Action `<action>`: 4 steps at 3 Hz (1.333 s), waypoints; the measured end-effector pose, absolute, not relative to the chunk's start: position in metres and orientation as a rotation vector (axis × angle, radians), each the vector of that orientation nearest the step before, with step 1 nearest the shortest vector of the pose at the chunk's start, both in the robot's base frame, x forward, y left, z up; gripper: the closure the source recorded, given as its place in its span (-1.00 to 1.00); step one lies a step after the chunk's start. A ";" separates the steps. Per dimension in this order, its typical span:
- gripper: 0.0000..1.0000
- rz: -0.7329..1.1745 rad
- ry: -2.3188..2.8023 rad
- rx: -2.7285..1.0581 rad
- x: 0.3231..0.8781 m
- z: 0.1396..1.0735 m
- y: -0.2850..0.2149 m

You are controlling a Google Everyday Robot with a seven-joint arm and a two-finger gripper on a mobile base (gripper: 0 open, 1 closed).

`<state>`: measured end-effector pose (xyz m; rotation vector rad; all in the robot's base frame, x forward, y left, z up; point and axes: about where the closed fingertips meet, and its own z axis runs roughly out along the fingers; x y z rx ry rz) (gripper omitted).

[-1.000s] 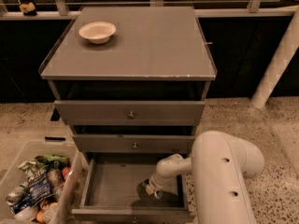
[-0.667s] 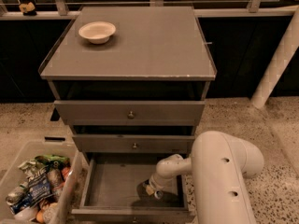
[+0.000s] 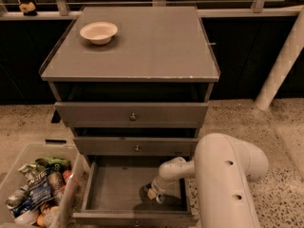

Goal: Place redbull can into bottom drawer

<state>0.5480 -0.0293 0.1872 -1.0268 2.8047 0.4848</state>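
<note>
The bottom drawer (image 3: 114, 189) is pulled open below the two closed drawer fronts, and its grey floor is bare on the left. My white arm (image 3: 223, 175) reaches down into it from the right. My gripper (image 3: 153, 194) is low inside the drawer's right half, just above the floor. A small silver-blue piece of the redbull can (image 3: 160, 198) shows at the gripper's tip, close to the floor. The rest of the can is hidden by the gripper.
A cream bowl (image 3: 99, 32) sits on the cabinet top (image 3: 142, 46) at the back left. A clear bin (image 3: 28, 151) holding several snack packets (image 3: 40, 189) stands on the floor left of the drawer. A white pillar (image 3: 282, 56) rises at right.
</note>
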 end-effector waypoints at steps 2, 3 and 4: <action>-0.76 0.485 2.805 -1.027 0.548 0.187 -0.029; -1.00 0.485 2.805 -1.027 0.548 0.187 -0.029; -1.00 0.485 2.805 -1.027 0.548 0.187 -0.029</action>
